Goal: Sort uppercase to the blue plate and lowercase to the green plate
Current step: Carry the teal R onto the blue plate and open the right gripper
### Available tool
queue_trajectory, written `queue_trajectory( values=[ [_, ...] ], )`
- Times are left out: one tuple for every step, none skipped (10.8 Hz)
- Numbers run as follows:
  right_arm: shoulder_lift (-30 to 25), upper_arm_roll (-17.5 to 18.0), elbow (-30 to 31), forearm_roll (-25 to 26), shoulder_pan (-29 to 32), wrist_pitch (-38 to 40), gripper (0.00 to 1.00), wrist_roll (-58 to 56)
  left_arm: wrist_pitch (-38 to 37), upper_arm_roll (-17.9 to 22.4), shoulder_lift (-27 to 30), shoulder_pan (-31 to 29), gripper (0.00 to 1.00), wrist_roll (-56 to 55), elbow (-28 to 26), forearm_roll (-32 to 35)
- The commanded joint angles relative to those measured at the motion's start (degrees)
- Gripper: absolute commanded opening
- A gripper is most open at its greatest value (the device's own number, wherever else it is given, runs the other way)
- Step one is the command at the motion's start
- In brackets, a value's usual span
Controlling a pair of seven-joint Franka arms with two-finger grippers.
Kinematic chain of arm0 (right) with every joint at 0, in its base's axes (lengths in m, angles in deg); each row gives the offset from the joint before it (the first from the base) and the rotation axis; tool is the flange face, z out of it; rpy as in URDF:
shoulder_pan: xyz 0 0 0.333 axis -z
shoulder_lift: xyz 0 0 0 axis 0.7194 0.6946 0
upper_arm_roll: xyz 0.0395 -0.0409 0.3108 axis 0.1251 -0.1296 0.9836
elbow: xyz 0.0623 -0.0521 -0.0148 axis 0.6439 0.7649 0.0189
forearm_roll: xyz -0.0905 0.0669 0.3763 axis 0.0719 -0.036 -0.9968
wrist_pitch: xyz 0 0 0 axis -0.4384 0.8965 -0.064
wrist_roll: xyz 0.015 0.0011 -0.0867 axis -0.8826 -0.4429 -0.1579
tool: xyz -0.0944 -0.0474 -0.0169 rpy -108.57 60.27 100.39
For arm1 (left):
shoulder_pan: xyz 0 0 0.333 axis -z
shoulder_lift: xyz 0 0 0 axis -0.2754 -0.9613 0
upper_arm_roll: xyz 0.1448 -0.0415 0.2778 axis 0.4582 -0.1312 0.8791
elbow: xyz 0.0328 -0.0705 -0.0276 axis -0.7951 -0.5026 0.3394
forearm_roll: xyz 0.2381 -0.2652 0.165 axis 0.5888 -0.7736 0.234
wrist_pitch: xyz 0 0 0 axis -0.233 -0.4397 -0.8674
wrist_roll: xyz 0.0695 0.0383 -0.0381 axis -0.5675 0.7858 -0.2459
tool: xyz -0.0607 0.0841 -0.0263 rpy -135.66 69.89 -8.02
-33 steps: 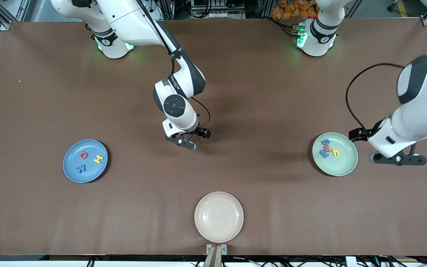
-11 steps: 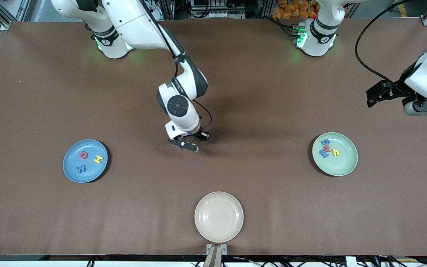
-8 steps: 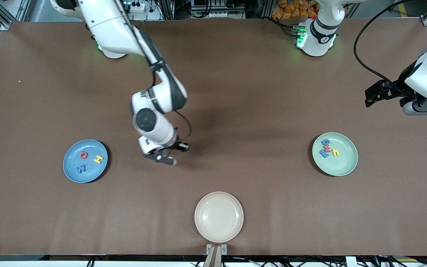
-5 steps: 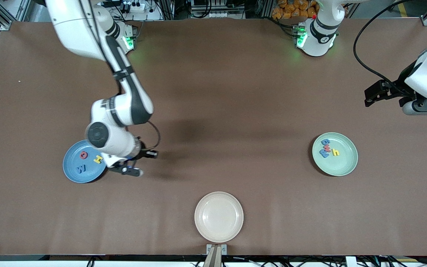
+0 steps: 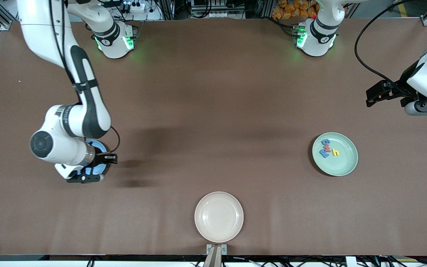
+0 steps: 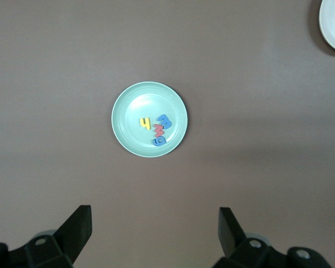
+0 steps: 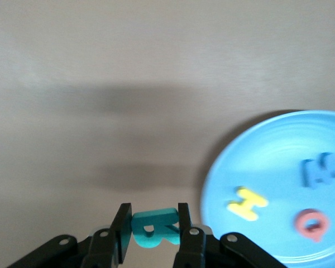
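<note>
My right gripper (image 7: 152, 223) is shut on a teal capital R (image 7: 154, 226), hanging at the rim of the blue plate (image 7: 268, 167). A yellow H (image 7: 247, 202), a blue W (image 7: 321, 170) and a red Q (image 7: 311, 223) lie on that plate. In the front view the right arm covers most of the blue plate (image 5: 101, 148), and the right gripper (image 5: 83, 178) hangs over its right edge. The green plate (image 5: 343, 165) holds a blue g (image 5: 325, 141), red w (image 5: 326, 148), blue m (image 5: 324, 154) and yellow h (image 5: 335, 152). My left gripper (image 6: 153, 229) waits open, high above the green plate (image 6: 128, 137).
A cream plate (image 5: 219, 217) with nothing on it sits at the table's camera-side edge, midway between the two arms' ends. The left gripper (image 5: 424, 110) hangs over the green plate at the left arm's end.
The right arm has swung from the middle of the table to the blue plate, carrying the teal R. The left arm has risen.
</note>
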Motion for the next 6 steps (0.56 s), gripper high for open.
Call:
queue_trajectory(
  values=[
    [-1.4, 1.0, 1.3, 3.8, 4.9, 0.4, 0.00, -6.5, -0.4, 0.4, 1.1, -0.2, 1.00, 1.0, -0.6, -1.4],
    [-1.3, 1.5, 1.4, 6.4, 6.5, 0.4, 0.00, -7.7, -0.4, 0.2, 1.1, -0.1, 1.00, 0.9, -0.6, -1.4],
    [-1.4, 2.8, 2.5, 7.5, 8.8, 0.3, 0.00, -9.5, -0.4, 0.1, 1.0, -0.1, 1.00, 0.9, -0.6, -1.4],
    [-1.4, 3.8, 3.0, 8.4, 11.1, 0.3, 0.00, -12.0, -0.4, 0.1, 1.0, -0.2, 1.00, 0.9, -0.6, -1.4],
    [-1.2, 3.9, 3.9, 8.5, 12.6, 0.3, 0.00, -14.5, -0.4, 0.1, 1.0, -0.1, 1.00, 0.9, -0.6, -1.4],
    [-1.3, 3.9, 6.0, 8.5, 12.7, -0.4, 0.13, -14.7, -0.4, 0.0, 1.0, -0.1, 1.00, 0.9, -0.6, -1.4]
  ],
)
